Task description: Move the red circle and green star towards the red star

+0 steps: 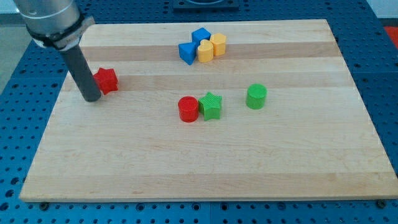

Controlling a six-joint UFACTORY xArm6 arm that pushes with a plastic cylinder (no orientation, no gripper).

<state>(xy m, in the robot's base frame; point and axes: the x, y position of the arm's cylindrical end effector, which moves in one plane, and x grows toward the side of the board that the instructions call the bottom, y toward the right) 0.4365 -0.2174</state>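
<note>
The red circle (188, 109) and the green star (211, 104) sit side by side, touching, near the middle of the wooden board (205, 174), well off to the view's right of my tip (92, 98) and slightly lower. The red star (107, 80) lies just beside my tip, on its upper right, touching or nearly touching the dark rod. There are no fingers here to spread or pinch; the rod simply stands on the wood. Beyond the pair, further right, a green cylinder (256, 96) stands alone. Toward the view's top, far from my tip, two blue blocks (187, 52) (200, 36) and two yellow blocks (204, 51) (218, 44) huddle together.
</note>
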